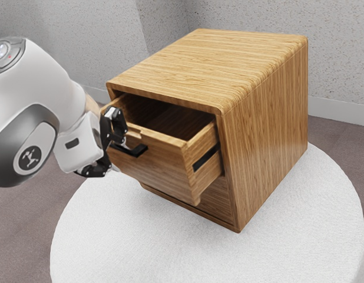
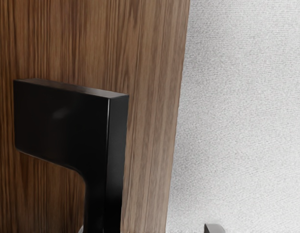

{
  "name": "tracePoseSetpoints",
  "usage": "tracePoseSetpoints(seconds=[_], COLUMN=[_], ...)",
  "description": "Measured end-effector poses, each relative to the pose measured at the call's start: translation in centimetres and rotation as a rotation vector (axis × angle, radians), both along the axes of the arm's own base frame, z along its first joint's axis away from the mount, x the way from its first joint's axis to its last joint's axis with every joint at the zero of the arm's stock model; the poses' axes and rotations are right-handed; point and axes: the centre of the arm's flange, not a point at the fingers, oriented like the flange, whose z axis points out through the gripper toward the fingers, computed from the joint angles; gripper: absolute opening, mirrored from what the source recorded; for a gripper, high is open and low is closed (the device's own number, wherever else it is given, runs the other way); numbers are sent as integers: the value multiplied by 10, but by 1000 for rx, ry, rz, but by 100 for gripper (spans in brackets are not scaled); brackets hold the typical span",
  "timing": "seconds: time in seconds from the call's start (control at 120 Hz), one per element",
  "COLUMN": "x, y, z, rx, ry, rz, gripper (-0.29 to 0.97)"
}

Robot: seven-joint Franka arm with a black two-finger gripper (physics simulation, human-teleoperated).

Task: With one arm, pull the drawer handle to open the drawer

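Observation:
A bamboo cabinet [image 1: 261,112] stands on a round white table [image 1: 170,247]. Its upper drawer [image 1: 161,168] is pulled partly out, and the inside shows behind the front panel. A black bar handle [image 1: 133,151] sits on the drawer front. My black gripper [image 1: 113,148] is at the handle's end nearer the exterior view's left. Its fingers stand wide apart above and below the bar, so it is open around it. In the wrist view the handle [image 2: 67,121] is very close against the wood front [image 2: 140,48], and one fingertip [image 2: 214,228] shows apart from it.
A lower drawer front [image 1: 217,203] stays flush in the cabinet. The white table top [image 2: 247,121] extends in front of the cabinet. Grey walls and a brownish floor [image 1: 23,224] surround the table.

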Motion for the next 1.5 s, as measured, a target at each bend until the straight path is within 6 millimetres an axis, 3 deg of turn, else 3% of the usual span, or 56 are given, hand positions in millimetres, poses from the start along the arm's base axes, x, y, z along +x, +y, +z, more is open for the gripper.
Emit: tracePoseSetpoints(seconds=[0.258, 0.55, 1.5], x=[-16, -40, -60], y=[3, -6, -18], z=[-3, -5, -6], rx=[5, 28, 47], ry=[-9, -30, -20], rz=[31, 58, 82], gripper=[26, 29, 33])
